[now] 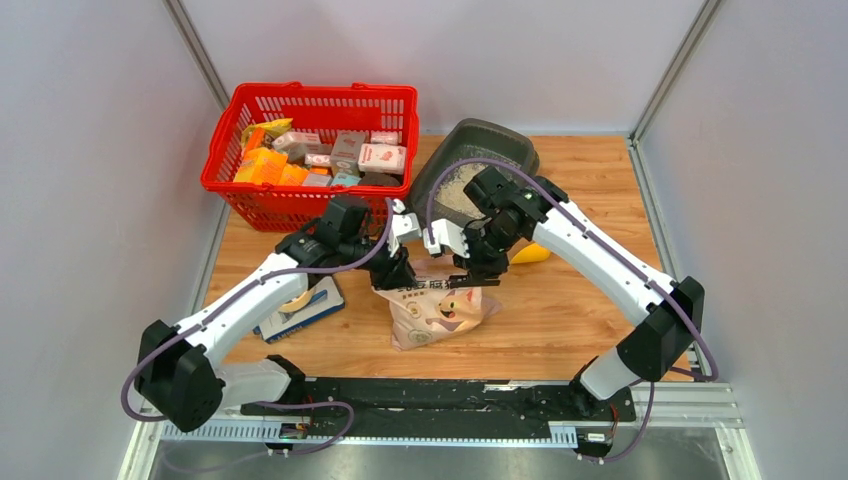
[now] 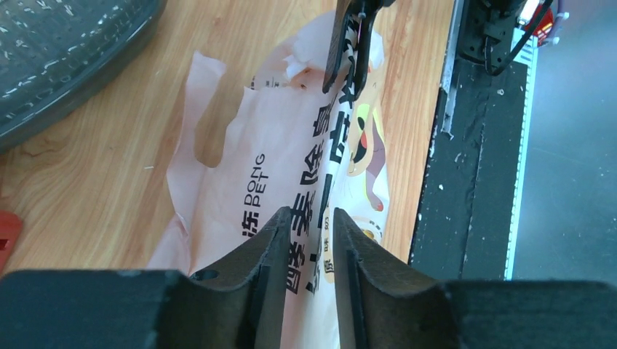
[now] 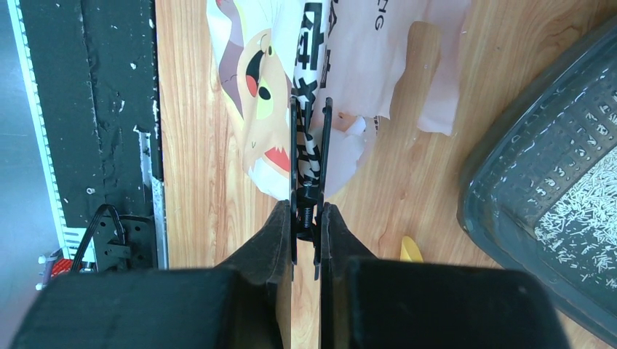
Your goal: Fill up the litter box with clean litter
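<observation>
Surface: a pale wooden table (image 1: pixel 590 170); stray grains dot the wood near the bag in the left wrist view.
Room: plain grey walls (image 1: pixel 450 60) on three sides, with metal posts in the far corners.
Near edge: a black mounting plate (image 1: pixel 450 395) carries both arm bases.
Litter box (image 1: pixel 500 130): at the far side of the table, just right of the red basket, partly covered by the right arm's wrist.
Litter (image 1: pixel 455 188): a pale patch lies inside the box.
Bag (image 1: pixel 440 310): pink-beige with a cartoon cat, near the middle of the table, with both grippers on its ragged top.
Left gripper (image 2: pixel 311 214): the jaws stand slightly apart with a fold of the bag between them. I cannot tell whether they pinch it.
Right gripper (image 3: pixel 307 207): closed on a black tool (image 2: pixel 336 51) whose two thin blades straddle the bag's top edge.
Red basket (image 1: pixel 300 205): at the far left, full of small boxes.
Yellow scoop (image 1: pixel 532 253): on the wood, mostly hidden under the right arm.
Flat blue-edged pack (image 1: pixel 305 308): under the left forearm.
</observation>
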{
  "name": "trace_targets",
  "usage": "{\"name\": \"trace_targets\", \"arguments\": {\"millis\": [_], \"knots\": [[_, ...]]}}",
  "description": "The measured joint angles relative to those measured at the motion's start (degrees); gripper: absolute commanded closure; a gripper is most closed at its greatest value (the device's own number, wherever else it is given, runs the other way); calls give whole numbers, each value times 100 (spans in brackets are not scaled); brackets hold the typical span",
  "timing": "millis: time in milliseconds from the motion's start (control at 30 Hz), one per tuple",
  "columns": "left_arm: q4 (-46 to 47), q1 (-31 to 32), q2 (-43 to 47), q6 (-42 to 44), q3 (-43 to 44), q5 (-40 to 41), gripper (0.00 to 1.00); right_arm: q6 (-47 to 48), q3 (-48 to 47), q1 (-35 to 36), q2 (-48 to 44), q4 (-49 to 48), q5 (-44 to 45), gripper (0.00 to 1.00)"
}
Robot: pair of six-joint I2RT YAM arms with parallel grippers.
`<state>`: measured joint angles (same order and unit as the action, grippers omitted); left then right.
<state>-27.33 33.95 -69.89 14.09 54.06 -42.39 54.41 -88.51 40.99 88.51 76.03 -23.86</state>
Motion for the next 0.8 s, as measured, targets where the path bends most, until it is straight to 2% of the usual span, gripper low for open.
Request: {"name": "trace_targets", "arguments": {"millis": [133, 300, 500, 800], "knots": [[83, -61, 363, 26, -216, -22, 57, -22, 0, 57, 0, -2, 0, 100], [101, -90, 894, 85, -662, 48, 57, -46, 0, 61, 0, 2, -22, 100], [177, -149, 922, 72, -745, 116, 61, -52, -11, 107, 59, -7, -101, 100], [184, -315, 1078, 26, -796, 249, 61, -57, -70, 138, 98, 0, -345, 100]]}}
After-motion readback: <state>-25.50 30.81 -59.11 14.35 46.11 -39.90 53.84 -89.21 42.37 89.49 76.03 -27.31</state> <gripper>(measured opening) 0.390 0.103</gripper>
